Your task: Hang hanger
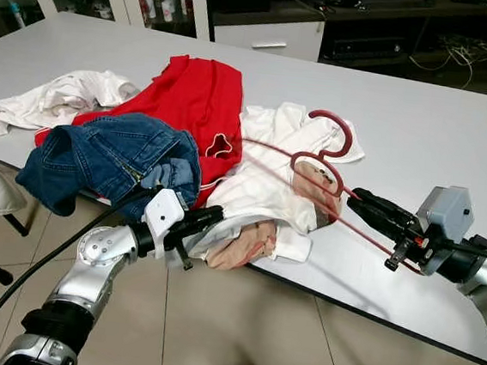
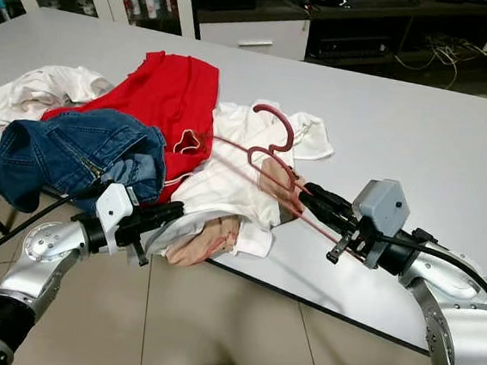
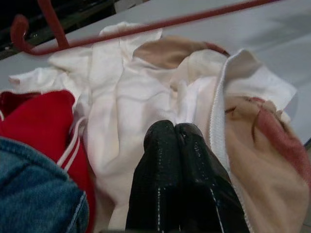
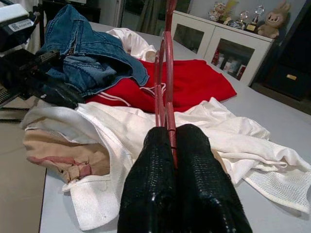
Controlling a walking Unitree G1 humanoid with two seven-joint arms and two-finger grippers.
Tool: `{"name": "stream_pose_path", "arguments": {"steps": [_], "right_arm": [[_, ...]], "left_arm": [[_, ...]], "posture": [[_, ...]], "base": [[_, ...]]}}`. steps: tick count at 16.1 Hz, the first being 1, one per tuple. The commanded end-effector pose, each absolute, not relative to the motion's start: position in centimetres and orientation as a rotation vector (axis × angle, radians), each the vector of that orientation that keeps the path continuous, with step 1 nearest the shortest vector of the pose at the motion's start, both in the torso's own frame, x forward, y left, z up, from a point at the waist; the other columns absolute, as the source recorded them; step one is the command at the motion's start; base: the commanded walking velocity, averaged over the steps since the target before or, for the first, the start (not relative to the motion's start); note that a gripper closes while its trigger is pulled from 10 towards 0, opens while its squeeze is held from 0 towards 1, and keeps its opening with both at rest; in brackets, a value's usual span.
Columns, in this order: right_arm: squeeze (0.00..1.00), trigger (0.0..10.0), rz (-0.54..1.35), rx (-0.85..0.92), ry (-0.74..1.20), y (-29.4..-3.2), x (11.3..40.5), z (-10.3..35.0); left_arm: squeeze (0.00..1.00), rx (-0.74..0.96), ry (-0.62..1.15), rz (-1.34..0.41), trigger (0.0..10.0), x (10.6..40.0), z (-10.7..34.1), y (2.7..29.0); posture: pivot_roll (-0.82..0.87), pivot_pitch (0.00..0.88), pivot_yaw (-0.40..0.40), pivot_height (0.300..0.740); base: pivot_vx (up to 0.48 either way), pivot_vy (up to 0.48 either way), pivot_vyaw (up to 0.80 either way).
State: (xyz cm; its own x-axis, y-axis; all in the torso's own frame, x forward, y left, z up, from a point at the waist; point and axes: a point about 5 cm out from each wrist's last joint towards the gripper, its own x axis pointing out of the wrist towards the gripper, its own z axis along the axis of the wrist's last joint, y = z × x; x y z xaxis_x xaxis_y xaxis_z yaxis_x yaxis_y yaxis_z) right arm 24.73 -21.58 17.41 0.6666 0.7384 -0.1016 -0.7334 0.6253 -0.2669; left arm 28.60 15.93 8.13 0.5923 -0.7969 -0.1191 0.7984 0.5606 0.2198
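Both grippers sit at my desk's (image 1: 422,122) near edge. My right gripper (image 1: 356,198), at four o'clock, has its jaws clenched on the thin dark-red wire hanger (image 1: 319,160), which lies across the crumpled white shirt (image 1: 266,176). My left gripper (image 1: 214,215), at seven o'clock, has its jaws pressed together, holding that shirt beside the blue denim jeans (image 1: 99,156).
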Motion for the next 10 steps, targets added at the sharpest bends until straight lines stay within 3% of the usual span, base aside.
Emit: {"name": "stream_pose_path", "arguments": {"steps": [1, 7, 10], "right_arm": [[0.0, 10.0, 0.829, -0.351, -0.043, -22.8, 24.9, 18.7], [0.0, 10.0, 0.784, -0.453, 0.017, -29.6, 22.7, 23.0], [0.0, 10.0, 0.851, -0.441, 0.026, -29.4, 21.5, 23.7]], "left_arm": [[0.22, 0.267, -0.012, -0.916, 10.0, 28.7, 8.6, 16.6], [0.19, 0.319, -0.05, -0.862, 10.0, 30.0, 10.0, 17.6], [0.18, 0.345, -0.081, -0.852, 10.0, 30.9, 10.9, 17.6]], "posture": [[-0.14, 0.0, 0.102, 0.74], [-0.16, 0.0, 0.115, 0.74], [-0.18, 0.0, 0.124, 0.74]], "base": [[0.0, 0.0, 0.0], [0.0, 0.0, 0.0], [0.0, 0.0, 0.0]]}}
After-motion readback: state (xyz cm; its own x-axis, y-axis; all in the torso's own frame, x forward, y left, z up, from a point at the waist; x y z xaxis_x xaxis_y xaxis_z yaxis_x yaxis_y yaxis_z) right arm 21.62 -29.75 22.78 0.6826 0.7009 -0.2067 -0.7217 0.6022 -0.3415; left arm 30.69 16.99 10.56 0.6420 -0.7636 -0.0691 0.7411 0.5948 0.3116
